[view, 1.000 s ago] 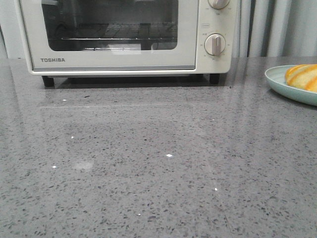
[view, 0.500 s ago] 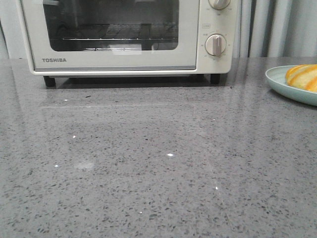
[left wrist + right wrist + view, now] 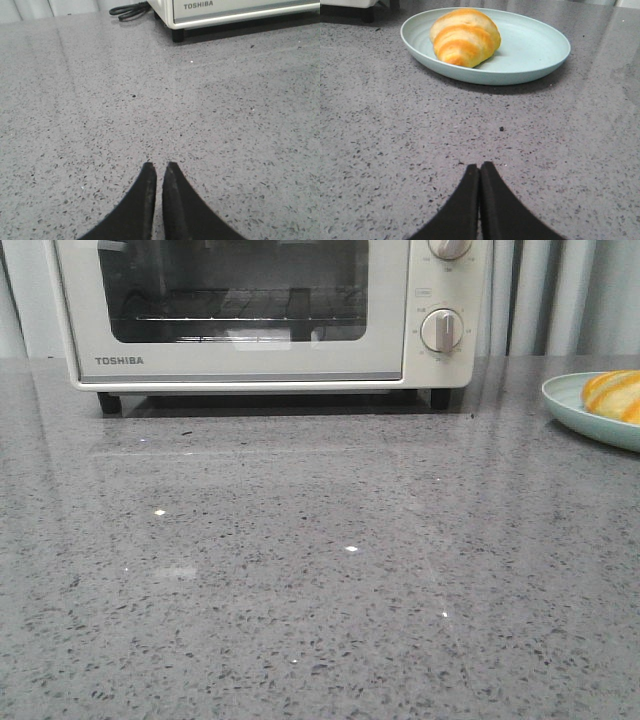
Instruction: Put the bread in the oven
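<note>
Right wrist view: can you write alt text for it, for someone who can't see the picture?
A golden-orange bread roll with pale stripes lies on a pale blue-green plate on a speckled grey countertop. The right claw, black and closed with nothing in it, points toward the plate from nearer the camera, clear of it.

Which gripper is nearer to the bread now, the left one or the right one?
Right. The right gripper faces the bread on its plate, with bare counter between. The left gripper is near the oven, with no bread in its view.
</note>
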Robot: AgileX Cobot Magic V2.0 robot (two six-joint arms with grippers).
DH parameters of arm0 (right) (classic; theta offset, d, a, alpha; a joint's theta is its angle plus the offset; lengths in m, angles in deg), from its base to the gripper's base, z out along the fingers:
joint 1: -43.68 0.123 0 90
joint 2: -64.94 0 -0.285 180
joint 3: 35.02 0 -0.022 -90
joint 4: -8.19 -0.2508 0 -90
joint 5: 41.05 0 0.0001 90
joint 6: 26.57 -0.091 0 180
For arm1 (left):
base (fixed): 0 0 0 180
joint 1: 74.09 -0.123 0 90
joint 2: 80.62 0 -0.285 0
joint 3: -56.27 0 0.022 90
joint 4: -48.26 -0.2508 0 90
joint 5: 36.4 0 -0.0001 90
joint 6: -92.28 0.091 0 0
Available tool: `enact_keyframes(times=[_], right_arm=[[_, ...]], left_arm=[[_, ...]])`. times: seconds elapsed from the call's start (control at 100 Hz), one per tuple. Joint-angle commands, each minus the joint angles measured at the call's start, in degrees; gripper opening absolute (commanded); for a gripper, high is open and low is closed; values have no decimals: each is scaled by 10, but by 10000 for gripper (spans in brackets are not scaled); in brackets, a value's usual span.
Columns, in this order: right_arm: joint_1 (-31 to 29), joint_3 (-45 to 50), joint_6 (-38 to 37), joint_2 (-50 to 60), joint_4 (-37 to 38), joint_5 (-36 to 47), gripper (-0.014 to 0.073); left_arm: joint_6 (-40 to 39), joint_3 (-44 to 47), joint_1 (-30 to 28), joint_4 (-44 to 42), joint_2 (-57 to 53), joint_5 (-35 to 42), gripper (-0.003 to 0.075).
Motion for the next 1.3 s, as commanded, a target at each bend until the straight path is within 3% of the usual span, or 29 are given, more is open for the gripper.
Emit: enact_keyframes(times=[0.0,0.14,0.19,0.29,0.41,0.55,0.68,0.83,1.07,1.18,1.29], right_arm=[[-1,15,2,11,-3,14,-48],[-1,15,2,11,0,21,-48],[-1,15,2,11,33,36,-48],[-1,15,2,11,47,160,-48],[-1,15,1,11,12,323,-48],[-1,15,-10,11,-4,418,-48],[-1,14,-106,11,-83,370,-48],[-1,14,-107,11,-144,252,-48],[-1,14,-107,11,-155,252,-48],[-1,12,-107,11,-198,252,-48],[-1,-12,-107,11,-223,242,-48]], left_arm=[[-3,13,-1,3,-16,34,-21],[-3,13,-1,-24,-16,34,-21],[-3,13,-1,-40,-16,35,-21],[-3,13,-1,-18,-16,81,-21],[-4,13,0,140,-16,212,-21],[-7,12,0,285,-16,326,-21],[-8,11,0,389,-16,389,-21],[-8,11,0,423,-16,417,-22],[-20,11,0,428,-16,434,-21],[-67,7,0,427,-16,414,-21],[-63,-34,0,370,-4,282,-22]])
